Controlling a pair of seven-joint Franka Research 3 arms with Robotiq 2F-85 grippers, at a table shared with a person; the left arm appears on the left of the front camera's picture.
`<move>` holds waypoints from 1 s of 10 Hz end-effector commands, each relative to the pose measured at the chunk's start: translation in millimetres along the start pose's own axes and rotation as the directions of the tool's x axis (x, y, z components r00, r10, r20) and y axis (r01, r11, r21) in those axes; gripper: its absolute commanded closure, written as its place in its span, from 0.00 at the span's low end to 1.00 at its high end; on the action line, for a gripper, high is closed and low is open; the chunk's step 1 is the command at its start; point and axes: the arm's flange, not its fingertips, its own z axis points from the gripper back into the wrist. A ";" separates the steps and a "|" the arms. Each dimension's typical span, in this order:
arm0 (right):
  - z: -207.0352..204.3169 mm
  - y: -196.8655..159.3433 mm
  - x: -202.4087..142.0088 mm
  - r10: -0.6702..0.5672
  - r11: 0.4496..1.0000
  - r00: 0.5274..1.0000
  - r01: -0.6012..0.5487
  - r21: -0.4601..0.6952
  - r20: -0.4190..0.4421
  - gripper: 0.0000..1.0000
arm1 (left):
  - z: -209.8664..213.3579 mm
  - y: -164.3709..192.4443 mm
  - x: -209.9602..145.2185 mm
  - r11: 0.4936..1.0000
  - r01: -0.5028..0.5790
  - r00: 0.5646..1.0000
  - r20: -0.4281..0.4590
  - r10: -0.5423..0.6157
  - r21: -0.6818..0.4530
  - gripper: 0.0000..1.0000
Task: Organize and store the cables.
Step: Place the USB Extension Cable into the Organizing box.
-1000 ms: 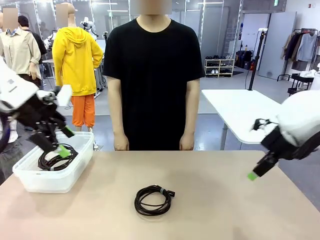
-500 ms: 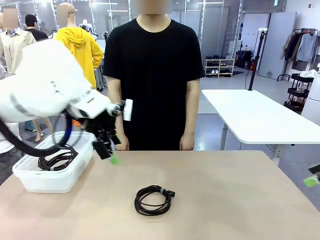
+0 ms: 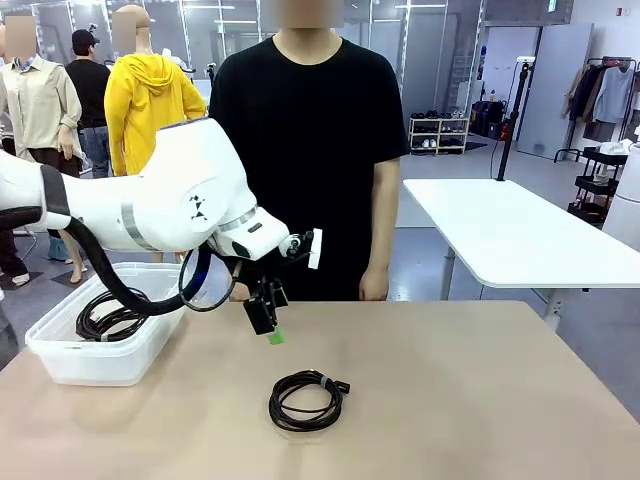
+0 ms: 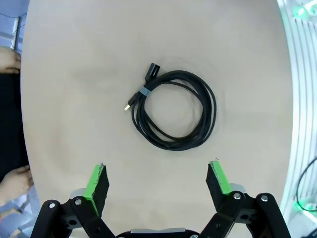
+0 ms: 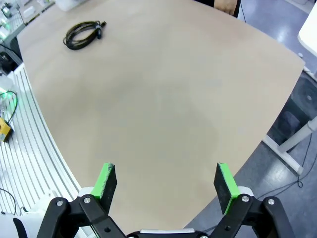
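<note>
Left arm stretched over the table, above a coiled cable

The left gripper (image 4: 157,181) points down, jaws wide and empty, above the cable (image 3: 306,399) on the table (image 3: 470,400); another coil (image 3: 108,316) lies in the bin (image 3: 95,362); the right gripper (image 5: 166,186) gapes empty too.

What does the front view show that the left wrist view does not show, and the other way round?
Front view alone: the white bin at the table's left, a coiled cable inside it, and the person standing at the far side.
Left wrist view alone: the left gripper from above, jaws open and empty, and the silver plug tip of the loose cable.
Both: the loose coiled cable on the table, untouched.
</note>
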 end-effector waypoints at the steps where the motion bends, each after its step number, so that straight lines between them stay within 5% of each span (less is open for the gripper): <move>1: 0.8 0.4 5.0 0.004 1.000 1.000 -0.004 -0.009 -0.026 0.00 | 6.0 -4.3 -4.1 1.000 -0.010 1.000 0.005 0.010 0.001 0.00; 7: 0.8 0.4 5.0 0.004 1.000 1.000 -0.004 -0.009 -0.026 0.00 | 3.6 1.7 -0.9 1.000 -0.003 1.000 0.001 0.003 0.005 0.00; 9: 0.8 0.4 5.0 0.004 1.000 1.000 -0.004 -0.009 -0.026 0.00 | -15.8 20.2 24.7 0.998 0.056 0.998 -0.007 -0.055 0.022 0.00; 10: 0.8 0.4 5.0 0.004 1.000 1.000 -0.004 -0.009 -0.026 0.00 | -30.1 26.4 31.9 0.998 0.057 0.996 -0.075 -0.055 0.020 0.00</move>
